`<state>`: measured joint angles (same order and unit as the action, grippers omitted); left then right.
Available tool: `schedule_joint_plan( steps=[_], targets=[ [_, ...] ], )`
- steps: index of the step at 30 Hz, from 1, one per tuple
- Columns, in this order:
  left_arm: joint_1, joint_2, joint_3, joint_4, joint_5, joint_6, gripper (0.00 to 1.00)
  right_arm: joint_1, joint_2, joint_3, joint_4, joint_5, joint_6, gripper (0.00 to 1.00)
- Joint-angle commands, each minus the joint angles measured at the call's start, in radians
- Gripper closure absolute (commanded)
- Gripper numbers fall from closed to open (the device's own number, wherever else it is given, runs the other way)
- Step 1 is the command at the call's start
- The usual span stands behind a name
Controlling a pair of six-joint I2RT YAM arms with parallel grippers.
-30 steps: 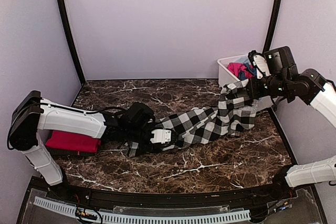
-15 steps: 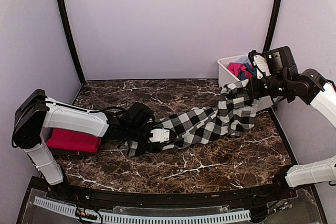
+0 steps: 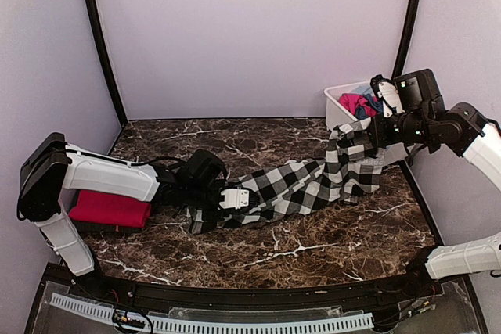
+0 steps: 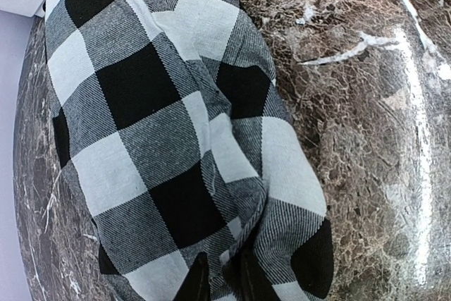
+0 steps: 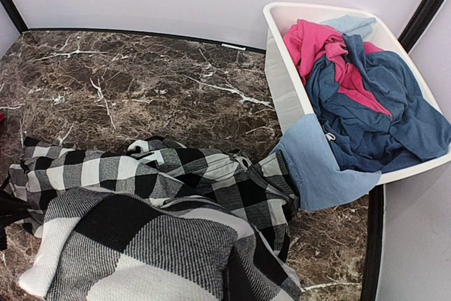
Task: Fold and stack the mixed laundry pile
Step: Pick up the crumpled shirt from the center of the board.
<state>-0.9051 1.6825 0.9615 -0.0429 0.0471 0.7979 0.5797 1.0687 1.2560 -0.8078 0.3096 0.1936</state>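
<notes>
my left gripper (image 4: 224, 283) has its jaws drawn narrow, not yet closed on a fold at one end of the checked garment (image 3: 305, 185), left of centre in the top view. my right gripper (image 3: 369, 134) has its jaws closed on the other end and holds it raised at the right of the frame, just in front of the white tub (image 3: 338, 107). i can't see those fingers in the right wrist view, only cloth bunched along the bottom edge.

the marble table (image 3: 313, 248) fills the lower half of the top view. the checked garment runs across it as a long band from centre-left up to the right. the tub sits at the upper right, with a navy blue tee (image 5: 373, 111) and a pink piece (image 5: 310, 40) heaped inside and a light blue piece (image 5: 317, 167) hanging over its near rim. a folded red tee (image 3: 109, 210) lies at the far left, under my left arm.
</notes>
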Motion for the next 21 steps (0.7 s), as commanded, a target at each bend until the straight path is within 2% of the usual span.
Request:
schedule_joint_plan(
  steps=[1,10,13,14,16,21],
  targets=[
    [0.004,-0.028,0.0,-0.025,0.019,0.025,0.84,-0.006,-0.015,0.003,0.044,-0.002,0.004,1.0],
    [0.003,0.026,0.03,-0.034,0.013,0.049,0.83,-0.006,-0.015,0.008,0.037,0.002,0.0,1.0],
    [0.004,0.019,0.028,-0.036,0.005,0.045,0.87,-0.007,-0.015,0.012,0.036,0.005,-0.003,1.0],
    [0.004,0.013,0.025,-0.028,0.006,0.041,0.91,-0.007,-0.014,0.015,0.036,0.003,-0.005,1.0],
    [0.004,-0.018,0.02,-0.01,0.022,0.015,0.98,-0.006,-0.011,0.018,0.037,0.001,-0.007,1.0],
    [0.025,-0.174,-0.006,0.066,0.021,-0.142,1.0,-0.006,0.001,0.057,0.043,-0.011,-0.025,1.0]
  ],
)
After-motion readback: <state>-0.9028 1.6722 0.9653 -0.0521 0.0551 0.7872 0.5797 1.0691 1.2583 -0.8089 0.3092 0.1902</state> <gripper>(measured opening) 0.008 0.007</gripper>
